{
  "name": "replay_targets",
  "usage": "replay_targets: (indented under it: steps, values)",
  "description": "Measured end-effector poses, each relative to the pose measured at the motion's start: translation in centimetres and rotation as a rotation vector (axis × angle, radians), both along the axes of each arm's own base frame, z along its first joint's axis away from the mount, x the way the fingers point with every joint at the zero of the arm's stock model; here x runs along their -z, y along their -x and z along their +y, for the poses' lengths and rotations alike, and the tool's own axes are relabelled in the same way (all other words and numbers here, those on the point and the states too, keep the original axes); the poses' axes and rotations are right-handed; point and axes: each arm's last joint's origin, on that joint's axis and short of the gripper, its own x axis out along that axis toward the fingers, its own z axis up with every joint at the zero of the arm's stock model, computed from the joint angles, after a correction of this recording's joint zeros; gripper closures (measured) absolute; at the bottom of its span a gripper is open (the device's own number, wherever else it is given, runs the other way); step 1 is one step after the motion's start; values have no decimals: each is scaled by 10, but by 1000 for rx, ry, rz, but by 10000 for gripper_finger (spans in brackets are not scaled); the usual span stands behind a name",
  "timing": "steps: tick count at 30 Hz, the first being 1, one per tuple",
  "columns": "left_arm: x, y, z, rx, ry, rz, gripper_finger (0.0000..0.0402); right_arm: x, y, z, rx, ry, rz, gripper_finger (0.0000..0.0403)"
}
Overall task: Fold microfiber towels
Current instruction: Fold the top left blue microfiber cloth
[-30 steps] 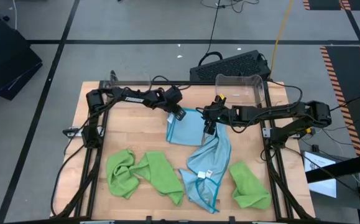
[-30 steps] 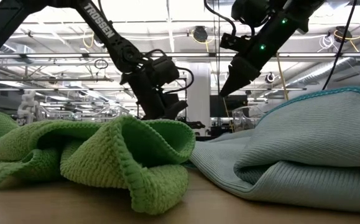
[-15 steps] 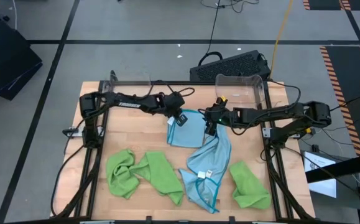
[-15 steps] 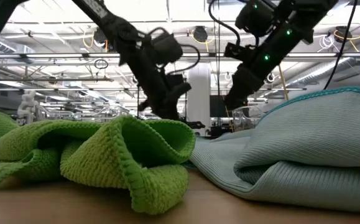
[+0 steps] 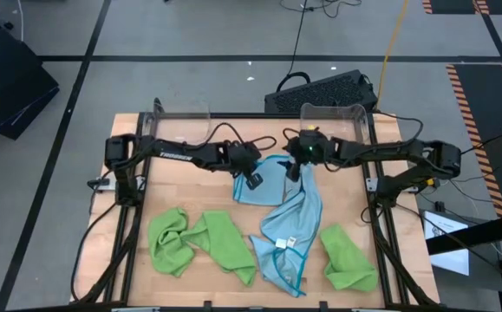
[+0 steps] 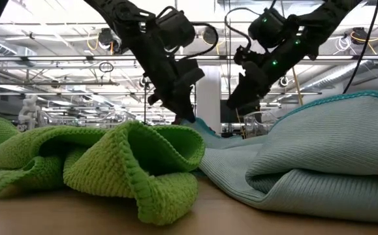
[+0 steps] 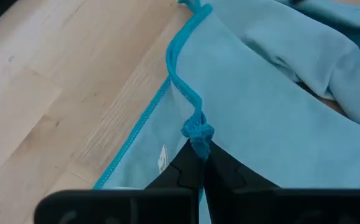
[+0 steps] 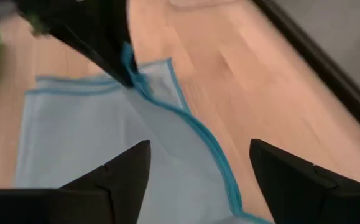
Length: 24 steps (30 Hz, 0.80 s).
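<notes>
Left to right on the light wooden tabletop (image 5: 190,191): we see two crumpled lime green microfiber towels (image 5: 203,243) lying at the front left, touching each other. Next, the left end effector (image 5: 254,178) hangs over the back-left part of the flat light blue microfiber towel with teal edging (image 5: 264,180) at the middle back; its fingers are together, clamped on a bunched bit of the teal hem, clear in the left wrist view (image 7: 197,134). Right of that, the right end effector (image 5: 292,170) hangs over the same towel's right edge with fingers (image 8: 105,180) wide apart, holding nothing. A second light blue microfiber towel, long and rumpled (image 5: 290,230), trails from there toward the front. A folded-looking lime green microfiber towel (image 5: 348,257) sits front right. A clear plastic bin (image 5: 335,123) stands at the back right.

Handling, our judgement: the cloth is light, soft and floppy, and sags wherever it is unsupported. It is not slippery or fragile. Best held by pinching hem corners; two corners of one edge are needed to carry a fold straight.

Versus a second ago: the left end effector has closed on the hem at the towel's back left and lifted it. The right end effector has opened wider and shifted slightly back. Apart from that lifted hem, the towels lie as before.
</notes>
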Motion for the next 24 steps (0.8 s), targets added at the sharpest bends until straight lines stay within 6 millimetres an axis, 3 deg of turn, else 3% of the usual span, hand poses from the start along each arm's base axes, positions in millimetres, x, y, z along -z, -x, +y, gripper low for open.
replay_targets:
  steps: [6,13,24]
  values:
    - [-10,-1,-18,36,-53,-16,393,-3,1,-4,-74,46,70,122]
    - [-21,3,-29,70,-71,-22,394,15,-3,-13,-142,57,126,122]
    - [-20,3,-39,95,-86,-5,391,21,1,-27,-178,32,132,137]
